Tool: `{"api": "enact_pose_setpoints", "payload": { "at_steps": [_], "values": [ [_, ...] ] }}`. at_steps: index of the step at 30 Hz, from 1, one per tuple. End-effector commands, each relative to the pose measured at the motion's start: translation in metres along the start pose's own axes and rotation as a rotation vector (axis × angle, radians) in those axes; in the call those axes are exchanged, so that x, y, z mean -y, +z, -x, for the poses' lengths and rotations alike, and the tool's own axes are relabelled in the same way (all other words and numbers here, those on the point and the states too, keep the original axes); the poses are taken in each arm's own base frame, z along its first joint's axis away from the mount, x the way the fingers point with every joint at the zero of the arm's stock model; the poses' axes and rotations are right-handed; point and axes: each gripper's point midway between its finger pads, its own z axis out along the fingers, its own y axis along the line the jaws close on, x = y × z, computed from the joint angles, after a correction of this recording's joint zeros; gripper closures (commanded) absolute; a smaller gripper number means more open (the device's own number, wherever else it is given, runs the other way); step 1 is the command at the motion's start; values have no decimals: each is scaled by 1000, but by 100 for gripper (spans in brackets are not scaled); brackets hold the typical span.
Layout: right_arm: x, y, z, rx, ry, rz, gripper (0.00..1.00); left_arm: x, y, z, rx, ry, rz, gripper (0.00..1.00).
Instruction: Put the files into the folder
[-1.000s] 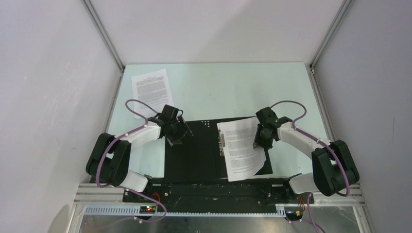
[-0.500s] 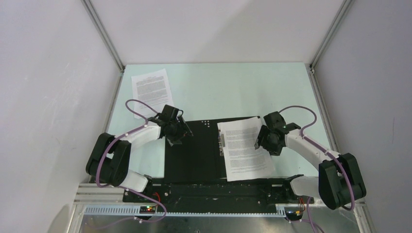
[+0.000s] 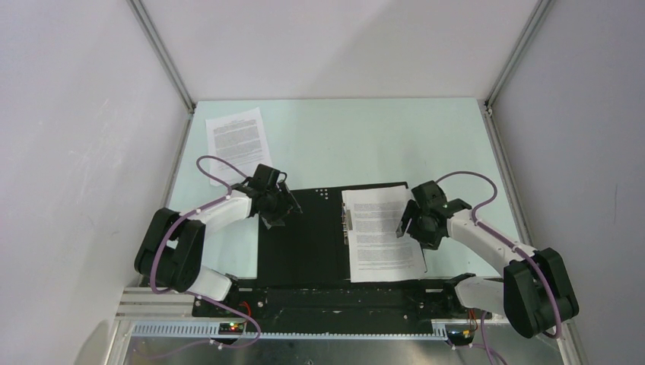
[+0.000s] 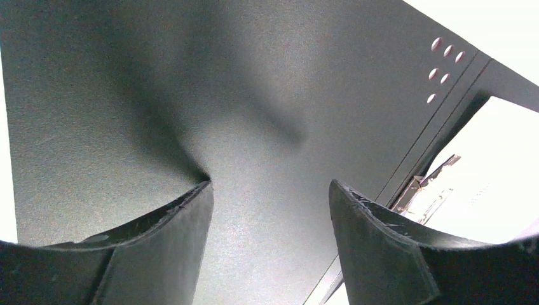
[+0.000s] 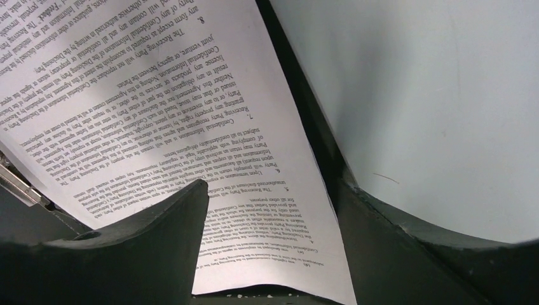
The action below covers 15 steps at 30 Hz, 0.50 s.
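The folder (image 3: 300,243) lay open with one sheet (image 3: 380,239) on its right half. The left gripper (image 3: 283,207) and right gripper (image 3: 409,223) each stood wide, holding nothing.

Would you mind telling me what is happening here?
A flat folder, black inside, lies open on the pale table. One white printed paper sheet lies on its right half; the right gripper is open above that sheet's right edge, holding nothing. The left gripper is open over the left cover. A second printed sheet lies near the table's far left corner, not yet filed.
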Motion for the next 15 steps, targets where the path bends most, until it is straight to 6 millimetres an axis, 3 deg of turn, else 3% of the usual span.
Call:
{"api": "enact_pose_setpoints", "payload": {
  "at_steps": [1, 9, 15],
  "values": [
    [-13, 0, 4, 33, 11, 38, 22, -13, 8, -4, -3, 17, 68, 27],
    [1, 3, 9, 76, 40, -27, 18, -10, 8, -2, -2, 20, 63, 27],
    [0, 5, 21, 102, 71, -4, 18, -13, 10, -3, -6, 18, 70, 27]
  ]
}}
